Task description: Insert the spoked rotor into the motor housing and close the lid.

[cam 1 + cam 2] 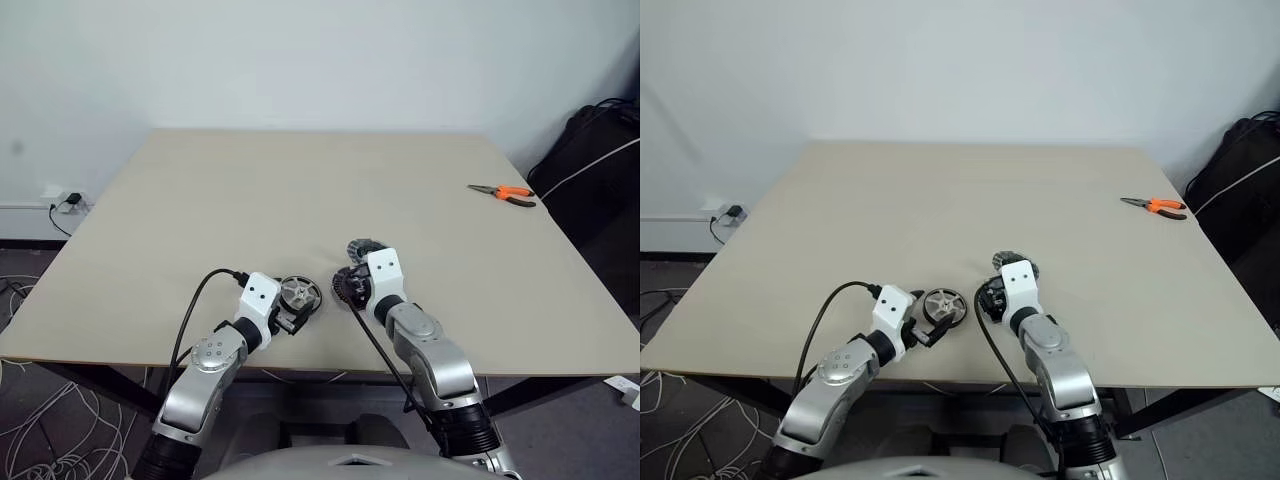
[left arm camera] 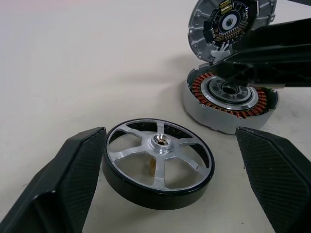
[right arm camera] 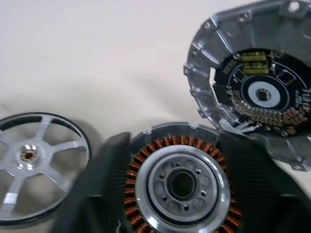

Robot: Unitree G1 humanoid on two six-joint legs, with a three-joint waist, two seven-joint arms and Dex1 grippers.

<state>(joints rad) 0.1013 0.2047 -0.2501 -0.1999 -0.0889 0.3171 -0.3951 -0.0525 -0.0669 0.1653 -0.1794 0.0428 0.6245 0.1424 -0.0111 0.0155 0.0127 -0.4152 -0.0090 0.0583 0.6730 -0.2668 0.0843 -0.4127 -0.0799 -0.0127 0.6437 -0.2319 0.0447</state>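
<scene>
L tool [image 2: 165, 184]: you see it open, fingers either side of spoked rotor [image 2: 158, 162].
R tool [image 3: 177, 194]: open, straddling motor housing [image 3: 182, 182]; lid [image 3: 257, 92] tilted up behind.
Head cam: orange pliers [image 1: 505, 193] far across desk [image 1: 300, 190].

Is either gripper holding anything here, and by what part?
Nothing held. The left gripper is open around the spoked rotor without touching; the right's hold cannot be told.

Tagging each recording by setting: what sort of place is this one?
Probably a lab or workshop room, not a home: a plain beige table against a bare white wall, orange-handled pliers lying on it, loose cables on the floor, and motor parts such as the spoked rotor.
</scene>
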